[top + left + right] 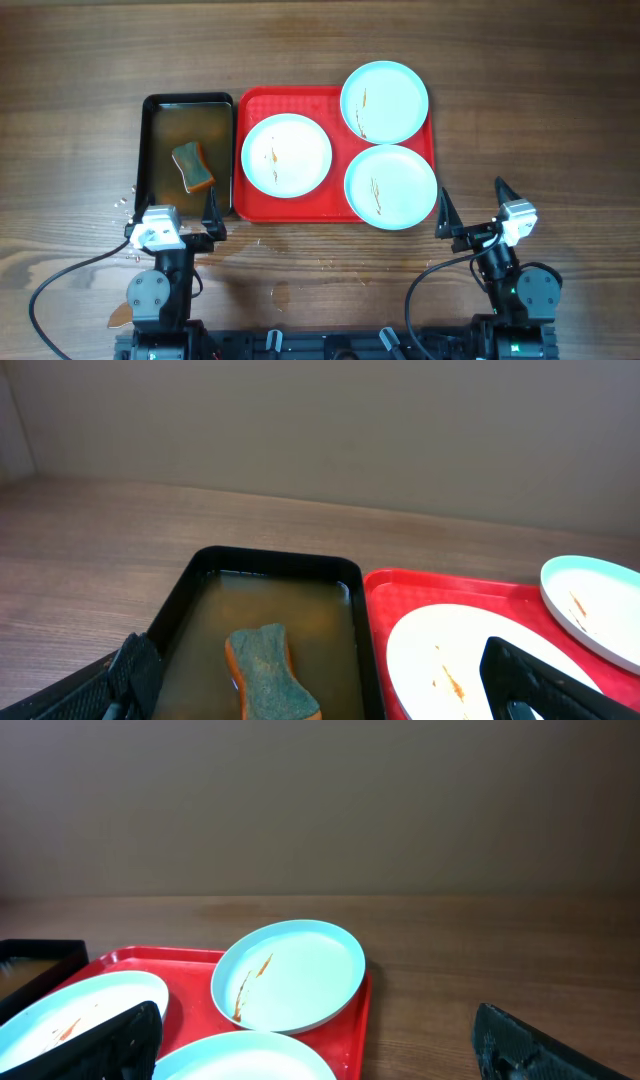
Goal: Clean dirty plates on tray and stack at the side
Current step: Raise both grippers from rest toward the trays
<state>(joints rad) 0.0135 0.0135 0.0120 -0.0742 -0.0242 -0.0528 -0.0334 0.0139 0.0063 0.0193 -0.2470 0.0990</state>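
Three pale plates with orange-brown streaks lie on the red tray [330, 205]: one at the left [287, 154], one at the back right [384, 101] overhanging the rim, one at the front right [390, 186]. My left gripper [178, 222] is open and empty, near the table's front, just in front of the black tray. My right gripper [472, 208] is open and empty, right of the red tray's front corner. The left wrist view shows the left plate [440, 660] and the tray [385, 630]. The right wrist view shows the back plate [290, 973] on the tray [190, 965].
A black tray of brownish water [152, 150] stands left of the red tray, holding a sponge [192, 166] with a green scouring face and orange body; the sponge also shows in the left wrist view [272, 672]. Water drops and crumbs lie on the wooden table [300, 270].
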